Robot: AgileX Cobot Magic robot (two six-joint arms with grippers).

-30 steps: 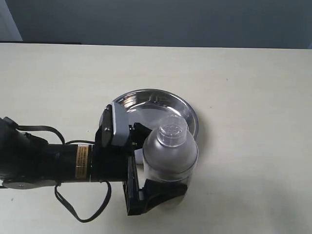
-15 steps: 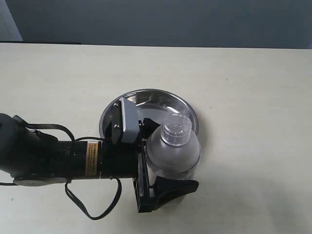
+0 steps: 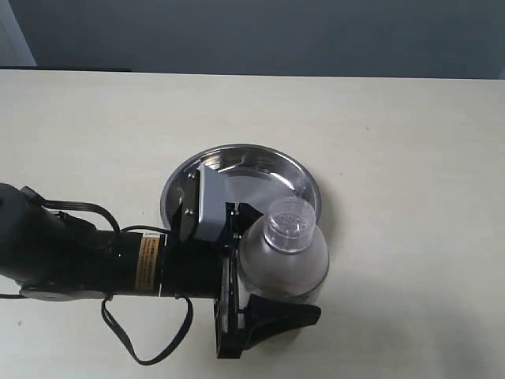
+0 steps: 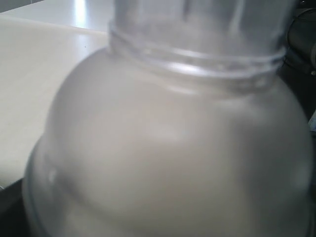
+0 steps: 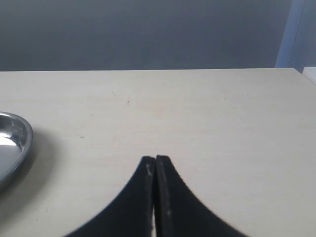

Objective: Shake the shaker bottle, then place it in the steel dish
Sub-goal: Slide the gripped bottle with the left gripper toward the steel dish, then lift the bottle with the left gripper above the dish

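Note:
The frosted shaker bottle (image 3: 284, 257) with its clear round cap is held upright in my left gripper (image 3: 260, 272), which is shut on its body from the left. It hangs over the near right rim of the steel dish (image 3: 245, 178). Up close in the left wrist view the bottle's domed shoulder (image 4: 168, 148) fills the frame and hides the fingers. My right gripper (image 5: 155, 160) is shut on nothing, low over bare table, with the steel dish's rim (image 5: 17, 143) off to one side. The right arm does not show in the exterior view.
The pale table (image 3: 410, 142) stretches around the dish. A black cable (image 3: 150, 347) loops under the left arm near the front edge. A dark wall runs behind the table's far edge.
My left gripper has carried the bottle a little to the right and nearer the front, and the wrist has turned slightly.

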